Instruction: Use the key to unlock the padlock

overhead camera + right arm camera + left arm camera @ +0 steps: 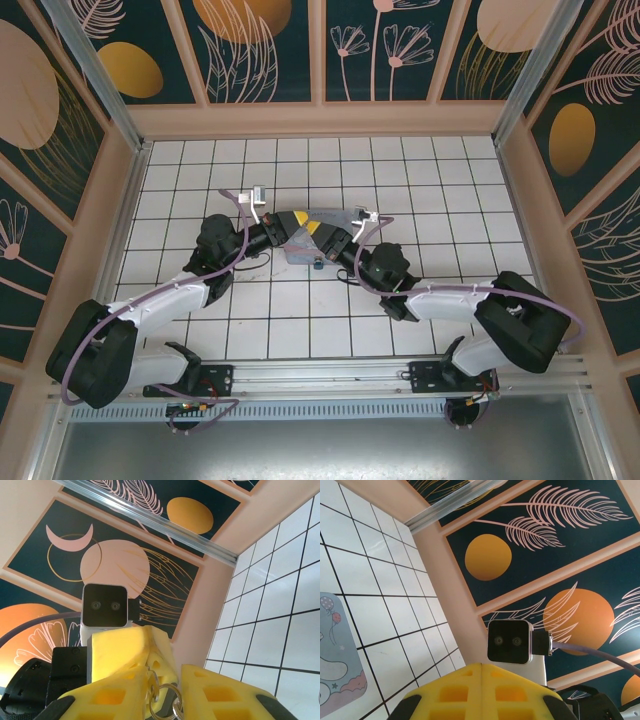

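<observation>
Right gripper (165, 687) and left gripper (481, 672) meet tip to tip over the middle of the tabletop (480, 200), with silver rings (155, 690) between them

The right fingers stand a little apart with the rings hanging in the gap; whether they pinch them I cannot tell. The left fingers are pressed together and butt against that gap, probably to steady or hand over the key, to which the rings likely belong. Both tips point about level above the pastel tin (337, 670), which would keep the small metal free of the tiles. A teal speck at the tin's near edge looks like the padlock (316, 264), apart from both fingertips, not yet engaged
</observation>
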Tool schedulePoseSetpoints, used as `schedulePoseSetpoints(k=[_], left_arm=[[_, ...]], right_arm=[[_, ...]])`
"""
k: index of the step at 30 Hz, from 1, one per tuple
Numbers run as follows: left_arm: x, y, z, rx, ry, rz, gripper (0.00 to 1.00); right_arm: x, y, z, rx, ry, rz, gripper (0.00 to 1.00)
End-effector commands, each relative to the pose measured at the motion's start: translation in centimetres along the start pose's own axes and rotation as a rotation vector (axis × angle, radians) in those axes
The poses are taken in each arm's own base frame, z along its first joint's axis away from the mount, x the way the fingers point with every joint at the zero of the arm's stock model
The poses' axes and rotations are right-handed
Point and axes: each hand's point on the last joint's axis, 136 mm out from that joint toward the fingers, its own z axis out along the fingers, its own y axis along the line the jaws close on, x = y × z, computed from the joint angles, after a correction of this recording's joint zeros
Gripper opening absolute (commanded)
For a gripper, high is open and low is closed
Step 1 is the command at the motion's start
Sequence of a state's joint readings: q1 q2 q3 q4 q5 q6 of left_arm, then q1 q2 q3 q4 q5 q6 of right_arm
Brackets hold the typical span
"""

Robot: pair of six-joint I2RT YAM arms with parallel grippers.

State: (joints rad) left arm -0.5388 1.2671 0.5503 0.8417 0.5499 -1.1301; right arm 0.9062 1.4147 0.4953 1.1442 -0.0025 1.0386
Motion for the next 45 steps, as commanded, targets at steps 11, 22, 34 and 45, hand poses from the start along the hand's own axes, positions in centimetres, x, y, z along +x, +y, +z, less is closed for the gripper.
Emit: schedulePoseSetpoints(k=[11, 22, 34, 45], left_arm=[[-0.34, -1.25, -0.26, 0.046, -0.013, 0.033, 0.00], [-0.44, -1.26, -0.18, 0.045, -0.017, 0.031, 0.00], [-0.51, -1.15, -0.16, 0.041, -0.021, 0.028, 0.00], [-0.61, -1.22, -0.12, 0.044, -0.025, 0.027, 0.00]], right_arm=[[-0.19, 1.92, 0.71, -0.068, 0.001, 0.013, 0.19], [0.12, 1.97, 0.28, -0.084, 0.007, 0.026, 0.22], [0.33, 1.68, 0.02, -0.082, 0.008, 0.036, 0.15], [0.34, 1.61, -0.13, -0.083, 0.004, 0.043, 0.07]])
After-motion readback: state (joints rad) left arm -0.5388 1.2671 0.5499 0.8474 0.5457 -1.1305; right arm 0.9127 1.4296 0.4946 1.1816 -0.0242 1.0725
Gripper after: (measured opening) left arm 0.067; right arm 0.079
